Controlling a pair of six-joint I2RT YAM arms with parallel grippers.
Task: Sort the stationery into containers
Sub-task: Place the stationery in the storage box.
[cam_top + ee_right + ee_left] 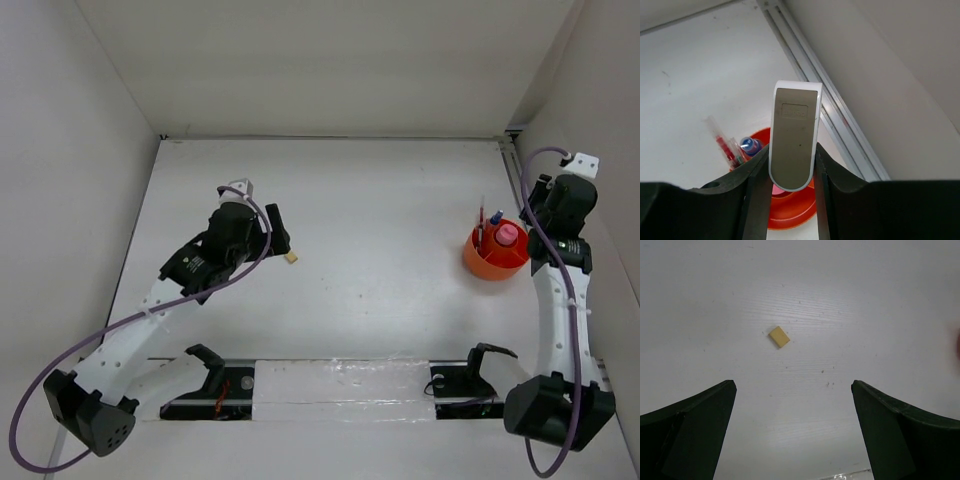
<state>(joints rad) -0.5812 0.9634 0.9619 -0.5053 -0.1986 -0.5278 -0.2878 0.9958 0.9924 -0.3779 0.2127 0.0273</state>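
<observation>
One white-rimmed piece [795,132] in right end effector [790,167] | left end effector [792,386] wide open

One marking shows: a small raised rectangle, like a stamped label, on the grey face of the white-rimmed piece [795,125] clamped in the right gripper [792,150]. In the right wrist view it sits toward the piece's 12 o'clock end. Its letters are too faint to read. No readable text, brand, number or sign shows on the eraser [779,336], the cup [495,265] or the bench [400,190].
</observation>
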